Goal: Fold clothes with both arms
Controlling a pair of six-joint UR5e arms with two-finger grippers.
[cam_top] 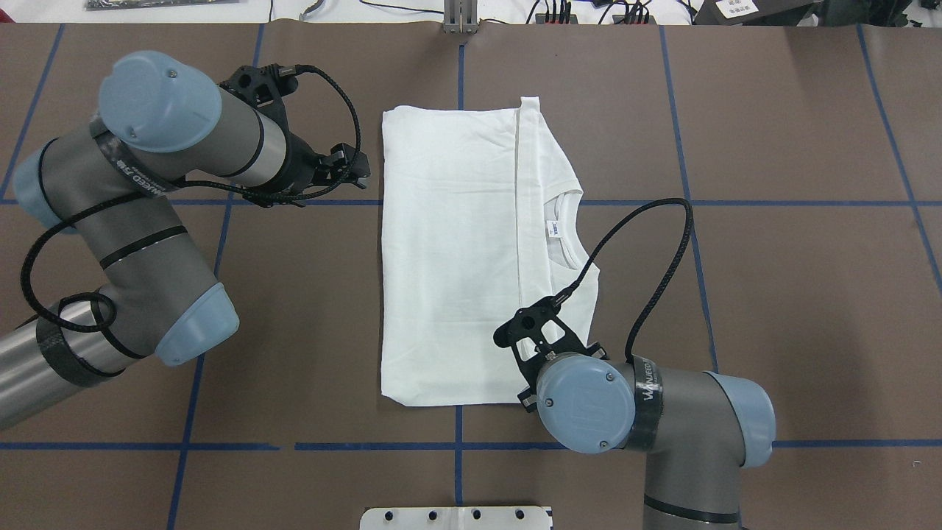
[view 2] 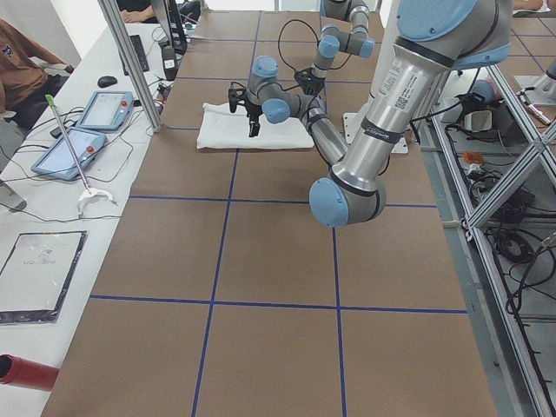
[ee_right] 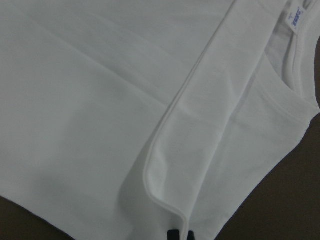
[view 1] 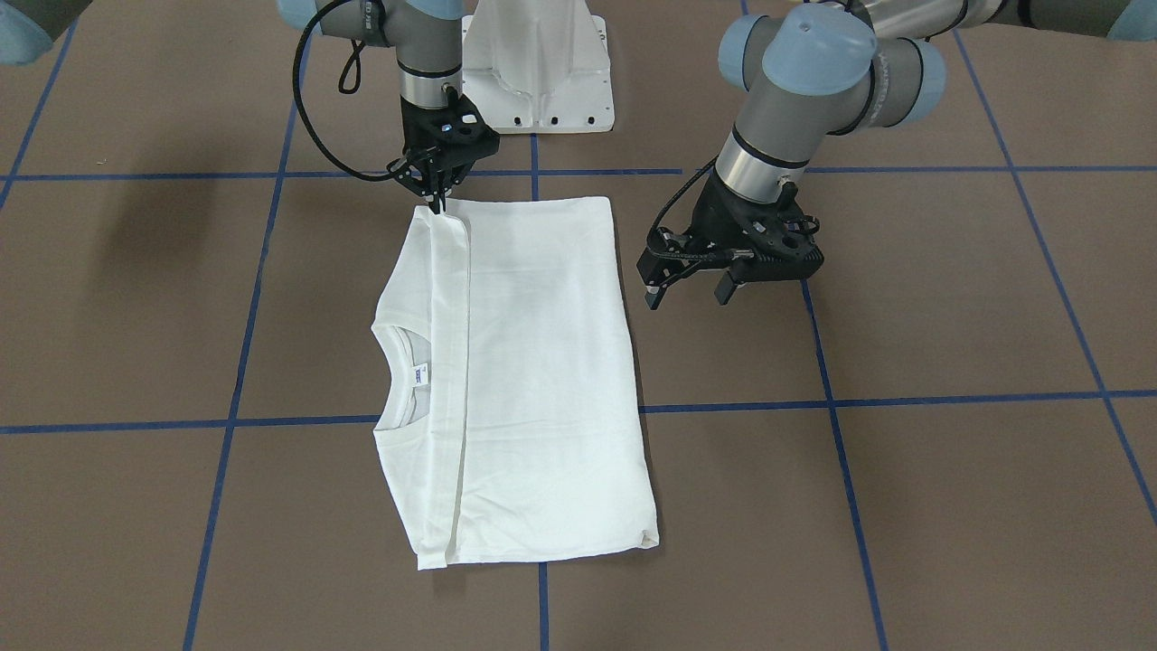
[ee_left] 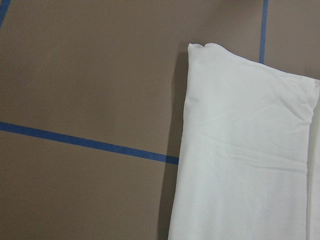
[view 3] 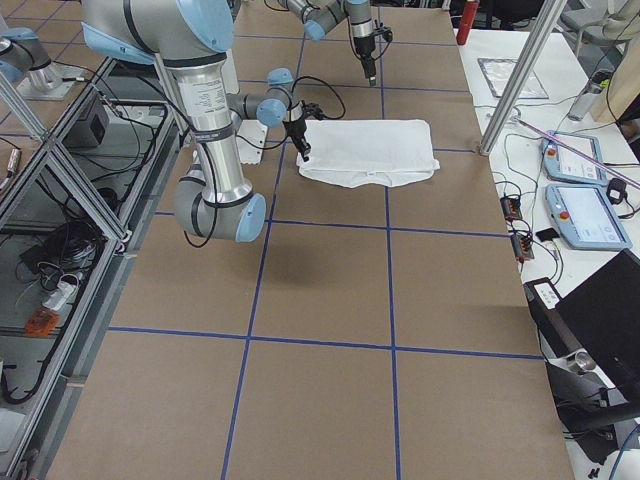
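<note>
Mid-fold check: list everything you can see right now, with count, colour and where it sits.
shirt: one, white, folded flat at table centre, collar and label showing.
table: one, brown with a blue tape grid, under everything.
base: one, white, at the robot's edge of the table.
tablets: two, grey with blue screens, on the side bench.
tube: one, red, at the bench end.
person: one, brown top, beside the bench.
left arm: one, grey with light blue caps, beside the shirt.
right arm: one, same colours, at the collar side.
left claw: one, black, open, off the shirt's edge.
right claw: one, black, pinching the shirt corner nearest the base.
</note>
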